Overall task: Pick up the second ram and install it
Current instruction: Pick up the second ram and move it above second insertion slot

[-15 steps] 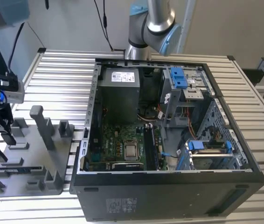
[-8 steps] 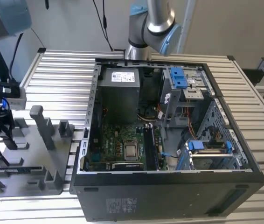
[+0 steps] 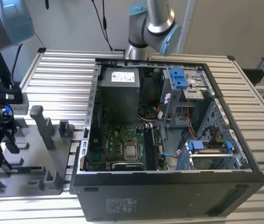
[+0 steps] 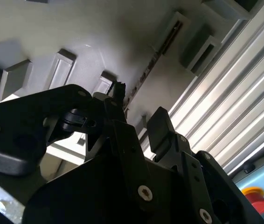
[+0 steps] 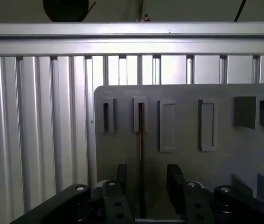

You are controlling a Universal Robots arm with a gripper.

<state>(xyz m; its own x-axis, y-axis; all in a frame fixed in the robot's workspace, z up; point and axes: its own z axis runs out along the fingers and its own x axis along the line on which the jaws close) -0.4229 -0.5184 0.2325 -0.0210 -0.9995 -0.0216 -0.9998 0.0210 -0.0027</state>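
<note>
The second ram (image 5: 141, 140) stands on edge in a slot of the grey holder tray (image 5: 225, 154). In the first wrist view it shows as a thin dark line, and its chips and label cannot be made out. The gripper (image 5: 146, 179) hangs over it with its fingers (image 5: 121, 175) spread, one on each side, clasping nothing. In the exterior view the gripper sits at the lower left, partly cut off by the frame edge. The tray and an open computer case (image 3: 169, 198) rest on a ribbed aluminium table (image 3: 57, 70) before a pale wall (image 3: 76, 23).

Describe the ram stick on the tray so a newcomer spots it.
Find the grey tray on the ribbed table. In the first wrist view, the ram stick stands on edge in it, between the open jaws of the gripper: a thin dark strip among grey posts.
</note>
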